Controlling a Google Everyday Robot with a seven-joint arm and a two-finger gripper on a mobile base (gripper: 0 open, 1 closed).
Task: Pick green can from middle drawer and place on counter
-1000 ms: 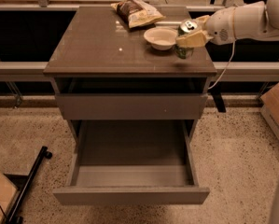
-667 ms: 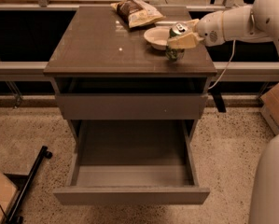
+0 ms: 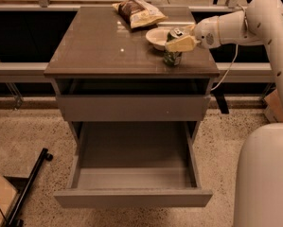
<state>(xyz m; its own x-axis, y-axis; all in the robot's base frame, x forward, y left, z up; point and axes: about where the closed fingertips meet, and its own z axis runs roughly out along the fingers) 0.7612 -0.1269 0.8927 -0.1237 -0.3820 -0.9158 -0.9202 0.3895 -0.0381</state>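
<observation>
The green can (image 3: 172, 56) stands upright at the right side of the counter (image 3: 108, 51), its silver top showing. My gripper (image 3: 180, 40) comes in from the right on a white arm and is opening around the can's upper part, cream fingers (image 3: 181, 44) on either side of it. The can's base is at the counter surface; whether it rests on it I cannot tell. The middle drawer (image 3: 134, 174) is pulled fully out below, its floor bare.
A white bowl (image 3: 158, 37) sits just behind the can. A snack bag (image 3: 138, 12) lies at the back of the counter. A small white speck (image 3: 122, 50) is mid-counter. A closed drawer front (image 3: 131, 108) is above the open one. A black stand leg (image 3: 30, 186) lies on the floor left.
The gripper with the can has moved a little left along the counter and lower, in front of the bowl. The drawer has not moved.
</observation>
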